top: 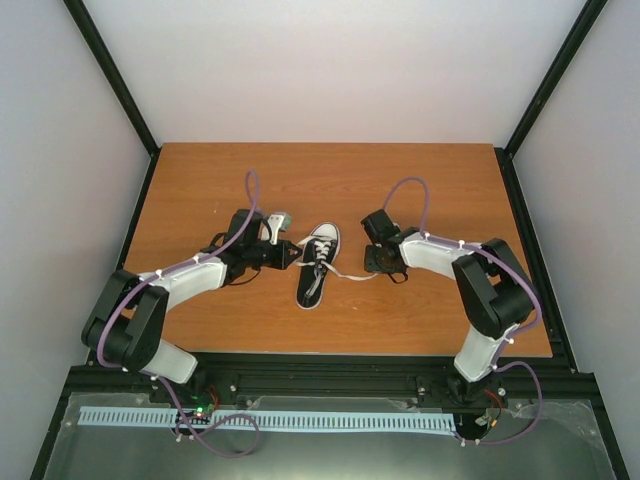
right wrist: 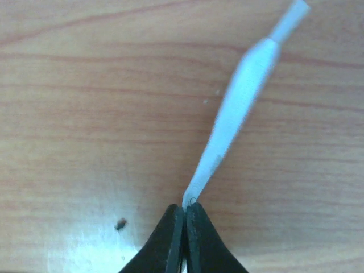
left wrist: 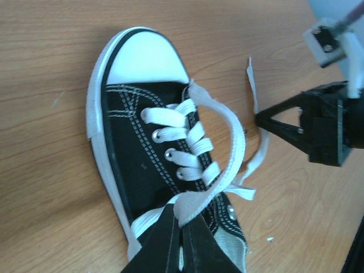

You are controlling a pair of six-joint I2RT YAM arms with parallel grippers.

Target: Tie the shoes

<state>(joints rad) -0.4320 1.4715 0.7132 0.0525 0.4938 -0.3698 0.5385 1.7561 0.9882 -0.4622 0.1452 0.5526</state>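
Observation:
A small black canvas shoe (top: 318,264) with a white toe cap (left wrist: 147,56) lies on the wooden table, toe pointing away from the arm bases. My left gripper (left wrist: 183,223) sits just left of the shoe, shut on a loop of white lace (left wrist: 230,149) that arches over the eyelets. My right gripper (right wrist: 186,207) is just right of the shoe, low over the table and shut on the other white lace end (right wrist: 239,102). That lace (top: 352,277) trails from the shoe to the right gripper (top: 373,264). The right gripper's black tip (left wrist: 273,119) also shows in the left wrist view.
The wooden table (top: 200,180) is bounded by a black frame (top: 330,365) at the near edge and white walls on the other sides. A small dark speck (right wrist: 120,224) lies on the wood near the right fingers.

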